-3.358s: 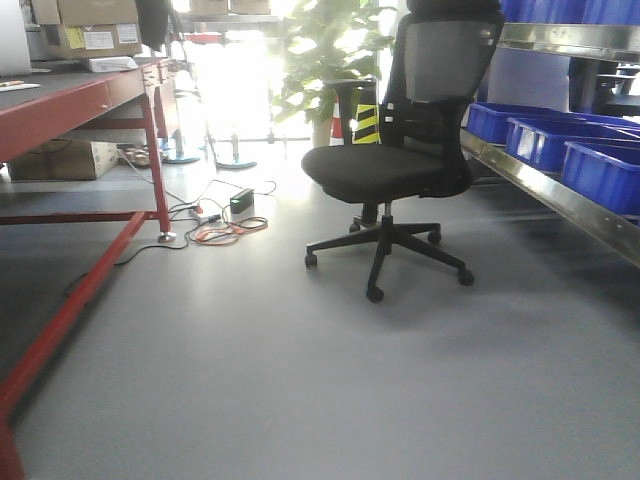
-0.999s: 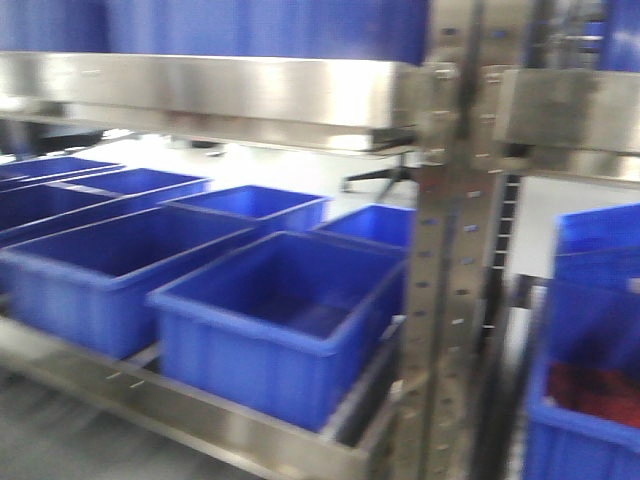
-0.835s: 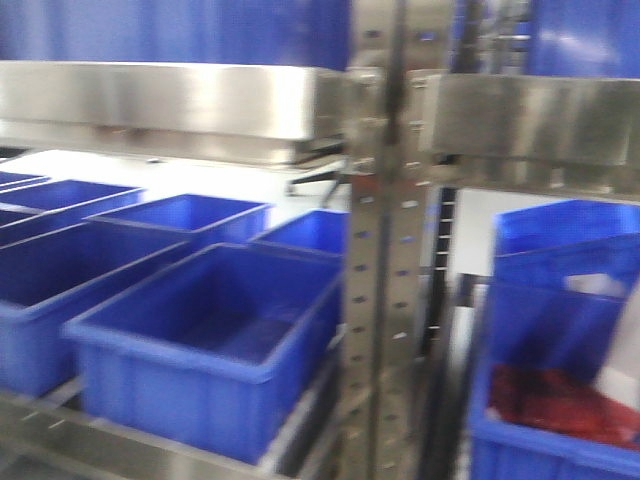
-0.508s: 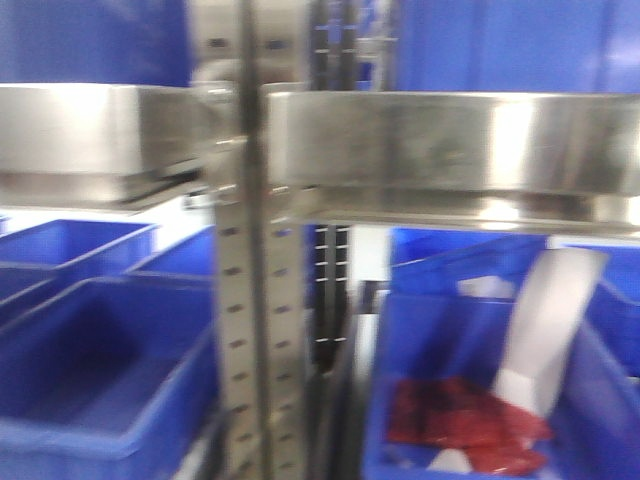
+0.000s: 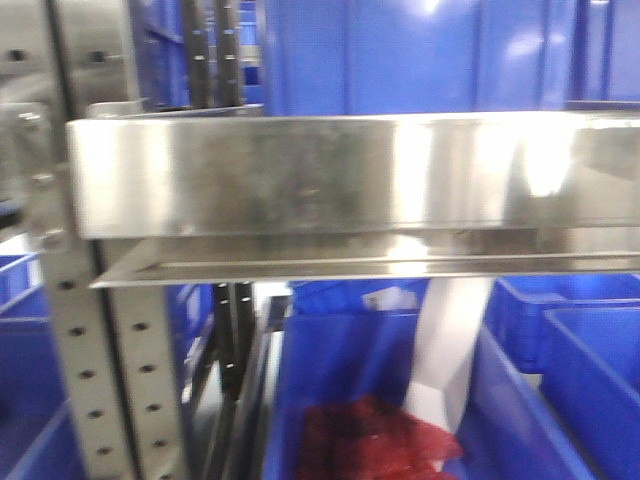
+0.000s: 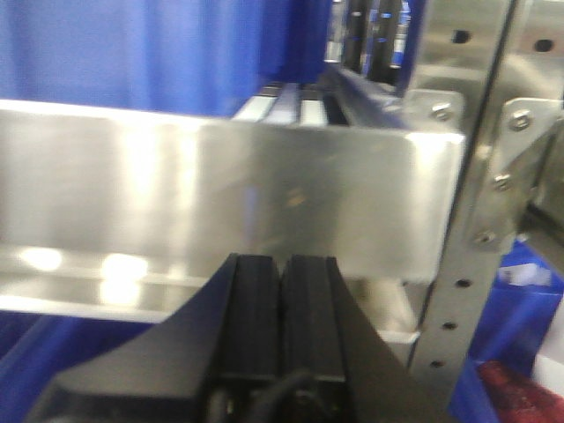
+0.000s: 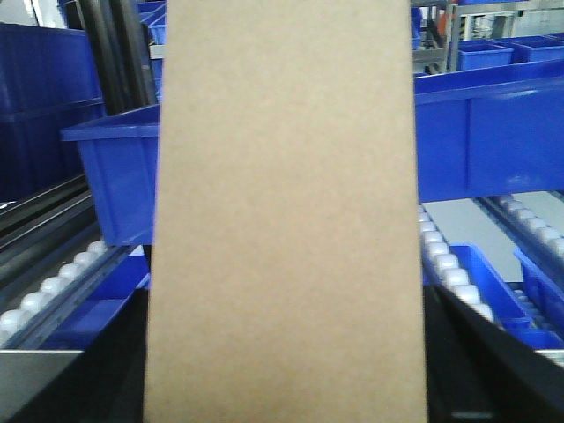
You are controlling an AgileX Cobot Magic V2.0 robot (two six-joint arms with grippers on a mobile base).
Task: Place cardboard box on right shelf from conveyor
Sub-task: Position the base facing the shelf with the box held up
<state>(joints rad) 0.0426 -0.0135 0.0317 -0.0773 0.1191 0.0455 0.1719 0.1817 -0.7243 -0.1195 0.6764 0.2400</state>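
Note:
The cardboard box [image 7: 286,203], plain tan, fills the middle of the right wrist view. My right gripper [image 7: 286,352] is shut on it, with its dark fingers [image 7: 458,352] showing at both lower sides. The right shelf [image 5: 350,175] shows its broad shiny steel lip across the front view, and the same lip [image 6: 220,194] stands close ahead in the left wrist view. My left gripper [image 6: 282,291] is shut, pads together, holding nothing, just below that lip. The conveyor is out of the front view.
A perforated upright [image 5: 85,370] stands at the left. Below the lip sits a blue bin [image 5: 350,360] holding red material [image 5: 370,440] and a white sheet [image 5: 450,350]. Behind the box are a blue bin [image 7: 493,132] and white roller tracks [image 7: 445,264].
The front view has swung from the floor and office chair onto the shelving, then rightward. The upright has slid to the left edge and the steel lip now spans the frame.

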